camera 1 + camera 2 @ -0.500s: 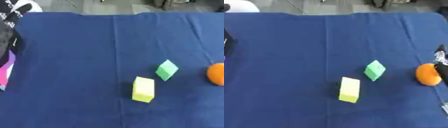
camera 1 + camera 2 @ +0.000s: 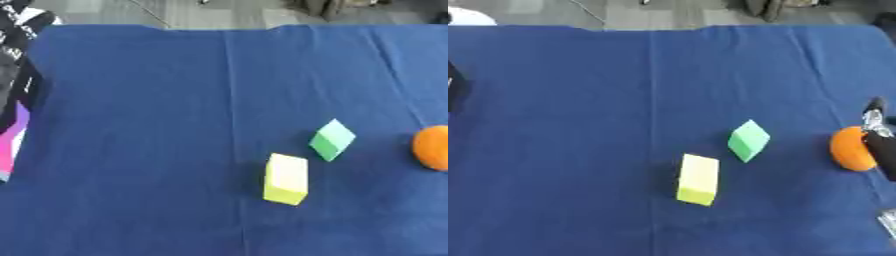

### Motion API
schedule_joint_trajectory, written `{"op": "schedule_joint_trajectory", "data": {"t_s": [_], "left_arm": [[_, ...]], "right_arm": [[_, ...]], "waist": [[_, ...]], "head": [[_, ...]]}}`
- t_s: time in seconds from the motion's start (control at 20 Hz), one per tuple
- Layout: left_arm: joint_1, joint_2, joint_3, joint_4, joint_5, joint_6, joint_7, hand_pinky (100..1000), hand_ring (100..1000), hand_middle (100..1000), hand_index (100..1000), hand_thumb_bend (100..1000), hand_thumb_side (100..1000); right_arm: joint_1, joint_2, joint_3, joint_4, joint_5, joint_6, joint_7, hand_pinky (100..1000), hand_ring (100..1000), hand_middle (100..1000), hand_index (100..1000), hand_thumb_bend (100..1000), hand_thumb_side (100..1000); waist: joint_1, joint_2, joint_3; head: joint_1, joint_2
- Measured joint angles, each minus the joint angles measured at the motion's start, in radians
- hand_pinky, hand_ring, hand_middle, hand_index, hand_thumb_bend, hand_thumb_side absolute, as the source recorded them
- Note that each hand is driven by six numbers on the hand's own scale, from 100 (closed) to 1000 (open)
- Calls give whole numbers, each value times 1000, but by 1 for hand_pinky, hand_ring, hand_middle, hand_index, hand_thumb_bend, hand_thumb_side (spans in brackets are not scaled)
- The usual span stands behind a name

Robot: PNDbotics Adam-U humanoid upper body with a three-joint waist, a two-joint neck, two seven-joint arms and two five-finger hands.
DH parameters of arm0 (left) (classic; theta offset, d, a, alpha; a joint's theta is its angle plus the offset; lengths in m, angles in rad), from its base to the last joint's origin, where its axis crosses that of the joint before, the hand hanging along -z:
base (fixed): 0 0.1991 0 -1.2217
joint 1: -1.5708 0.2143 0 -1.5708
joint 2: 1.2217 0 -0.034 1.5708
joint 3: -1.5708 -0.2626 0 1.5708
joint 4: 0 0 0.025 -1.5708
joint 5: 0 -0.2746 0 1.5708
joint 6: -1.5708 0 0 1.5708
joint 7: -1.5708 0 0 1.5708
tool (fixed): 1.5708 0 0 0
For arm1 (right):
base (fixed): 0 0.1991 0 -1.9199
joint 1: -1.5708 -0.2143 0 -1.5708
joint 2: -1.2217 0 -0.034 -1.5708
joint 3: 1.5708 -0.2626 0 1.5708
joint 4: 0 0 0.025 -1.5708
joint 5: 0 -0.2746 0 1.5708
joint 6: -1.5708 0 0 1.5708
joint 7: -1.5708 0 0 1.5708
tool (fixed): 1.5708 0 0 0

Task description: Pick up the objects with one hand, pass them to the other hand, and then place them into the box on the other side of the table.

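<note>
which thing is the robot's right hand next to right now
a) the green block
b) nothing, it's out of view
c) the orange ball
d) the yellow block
c: in the right eye view the right hand comes in at the right edge right against the orange ball, while the green block and the yellow block lie apart from it toward the middle of the blue table.

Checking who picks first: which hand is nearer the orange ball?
Right. The right hand sits right against the orange ball at the table's right edge; the left hand shows far off at the left edge of the left eye view.
</note>
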Motion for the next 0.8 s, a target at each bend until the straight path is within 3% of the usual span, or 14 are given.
{"op": "schedule_joint_trajectory", "data": {"t_s": [0.2,0.4,0.55,0.65,0.8], "left_arm": [[3,0,0,0,0,-1,-1,963,1000,736,909,100,745],[7,3,0,0,0,-1,-1,963,1000,737,909,100,746],[8,10,0,-1,0,0,-2,964,1000,737,910,100,747],[11,10,0,-1,0,1,-3,964,1000,737,910,100,747],[15,18,0,-1,0,2,-4,964,1000,736,910,100,749]], "right_arm": [[73,-36,-10,0,101,94,101,614,750,860,833,365,327],[193,-117,-24,0,241,197,330,812,837,891,874,433,307],[279,-178,-28,0,341,229,505,910,878,907,895,458,300],[315,-213,-31,0,388,238,594,932,887,910,900,469,302],[328,-257,-45,0,419,257,679,895,866,900,891,469,294]], "waist": [[-4,0,-2],[-8,0,-9],[-8,0,-13],[-8,0,-15],[-8,0,-19]], "head": [[-56,-3],[-85,-3],[-97,-3],[-102,-3],[-105,-3]]}}
